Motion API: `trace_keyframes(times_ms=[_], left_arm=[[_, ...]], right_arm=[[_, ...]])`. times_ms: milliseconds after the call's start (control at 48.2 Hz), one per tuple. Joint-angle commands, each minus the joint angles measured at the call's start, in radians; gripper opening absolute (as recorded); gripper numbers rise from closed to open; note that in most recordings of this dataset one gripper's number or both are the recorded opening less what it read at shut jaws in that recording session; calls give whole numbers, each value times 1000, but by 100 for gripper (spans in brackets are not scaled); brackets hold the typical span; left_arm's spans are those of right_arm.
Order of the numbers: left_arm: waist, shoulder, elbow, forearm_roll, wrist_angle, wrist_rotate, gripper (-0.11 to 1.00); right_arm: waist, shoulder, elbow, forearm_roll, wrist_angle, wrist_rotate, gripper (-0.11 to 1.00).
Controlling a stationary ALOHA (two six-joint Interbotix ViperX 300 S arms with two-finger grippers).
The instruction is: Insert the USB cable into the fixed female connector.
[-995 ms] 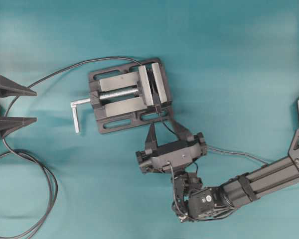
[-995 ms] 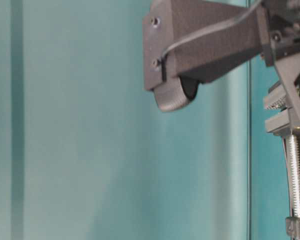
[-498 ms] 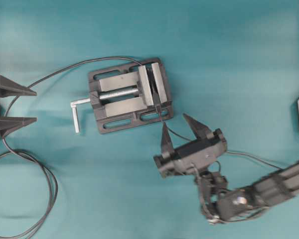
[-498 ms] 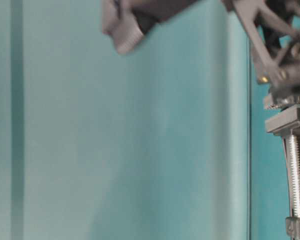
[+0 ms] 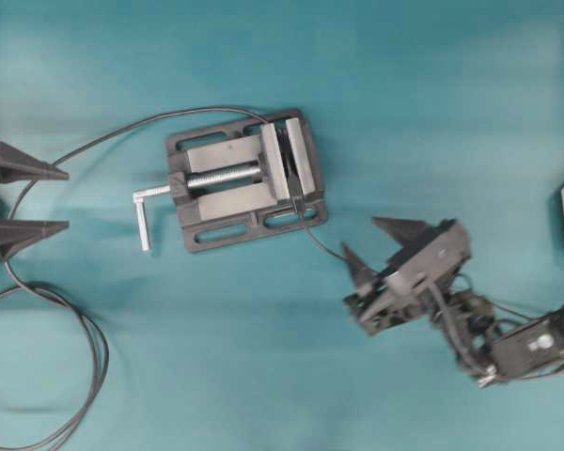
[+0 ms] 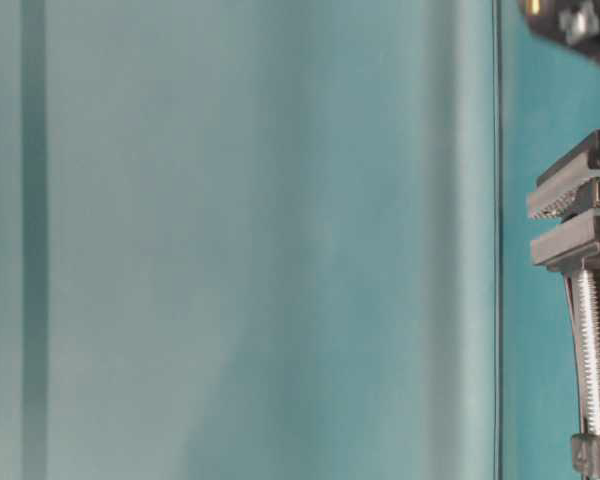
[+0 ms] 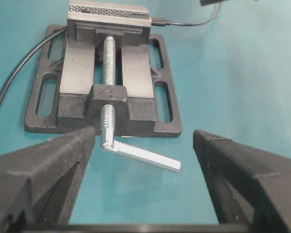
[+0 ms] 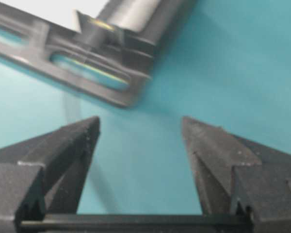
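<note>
Two pincers: both spread wide, nothing held
Right pincer [image 5: 374, 242]: over bare teal worktop [image 5: 432, 103], near the vise [image 5: 244, 180] corner
Left pincer [image 5: 61, 199]: at left edge, facing the vise handle
USB cable [image 5: 321, 246]: thin, dark grey, its small dark plug meeting the fixed female connector [image 7: 158, 21] at the vise jaws

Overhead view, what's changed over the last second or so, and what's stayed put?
The right hand pulled away from the vise, moving right in the overhead view, open and empty throughout; it now sits clear of the vise's corner. At table level it has nearly left the picture. The thin USB cable stays plugged in at the vise. The vise, the thicker black cable and the open left hand have not moved.
</note>
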Motion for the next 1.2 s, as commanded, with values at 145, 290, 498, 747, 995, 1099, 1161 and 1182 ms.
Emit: trace_keyframes(times_ms=[145, 290, 498, 747, 995, 1099, 1161, 1182], left_arm=[[3, 15, -12, 2, -8, -2, 99], [3, 15, -12, 2, -6, -2, 99], [3, 15, -12, 2, -8, -2, 99], [3, 15, -12, 2, -6, -2, 99], [5, 15, -12, 2, -8, -2, 99], [5, 15, -12, 2, -6, -2, 99], [5, 15, -12, 2, -6, -2, 99], [5, 15, -12, 2, -6, -2, 99]], right_arm=[[2, -192, 150, -107, 97, 48, 73], [2, -302, 241, -158, 181, 46, 73], [2, -532, 423, -210, 287, 43, 73], [2, -999, 675, -319, 331, -28, 72], [0, -1407, 761, -382, 407, -426, 70], [-11, -1439, 756, -367, 377, -557, 70], [-29, -1434, 750, -357, 336, -584, 69], [-43, -1434, 750, -357, 314, -588, 69]])
